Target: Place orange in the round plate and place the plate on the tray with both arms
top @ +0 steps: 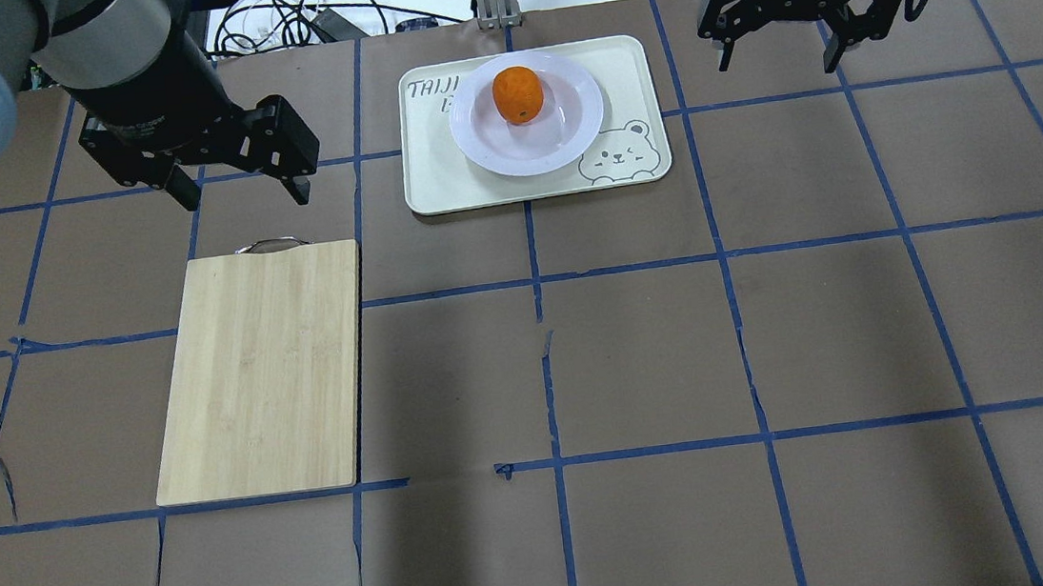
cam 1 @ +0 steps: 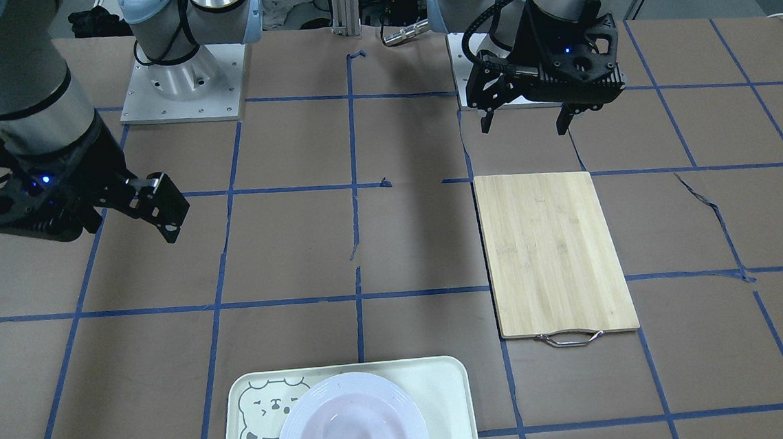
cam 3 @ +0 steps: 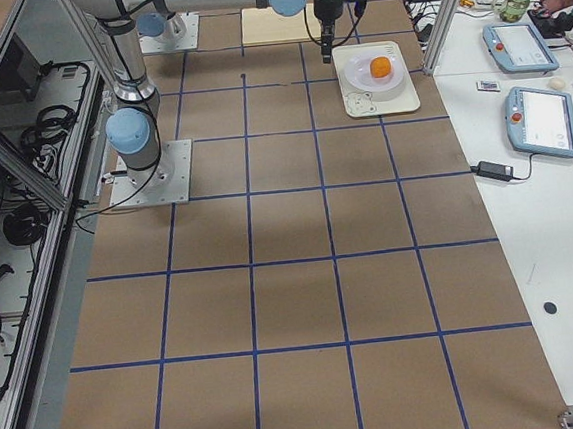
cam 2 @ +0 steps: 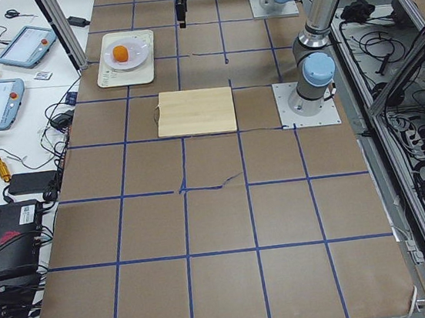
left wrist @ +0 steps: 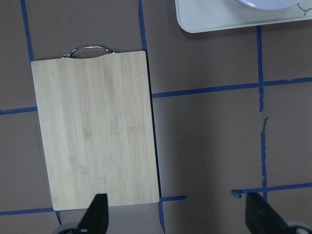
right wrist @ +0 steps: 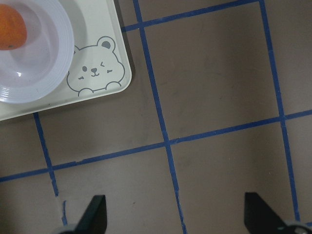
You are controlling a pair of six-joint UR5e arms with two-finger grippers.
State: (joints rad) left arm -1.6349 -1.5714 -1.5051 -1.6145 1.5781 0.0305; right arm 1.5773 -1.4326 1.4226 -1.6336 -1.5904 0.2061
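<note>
Clock read from robot side, 12 = away.
- Left gripper (top: 244, 197): raised near cutting board (top: 261, 371), at tray's 8; pincer wide, empty.
- Right gripper (top: 779, 62): at tray's 4, well apart from tray; pincer wide, empty.
- Far, at 12: tray (top: 443, 176) carries round plate (top: 582, 124); orange (top: 518, 94) in plate's well.
- Judgement: both placements look done; nothing left.

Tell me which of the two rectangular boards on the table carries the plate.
The pale cream-green tray with the bear drawing: the round plate, holding the orange, sits on it. The bamboo cutting board with the metal handle bears nothing.
</note>
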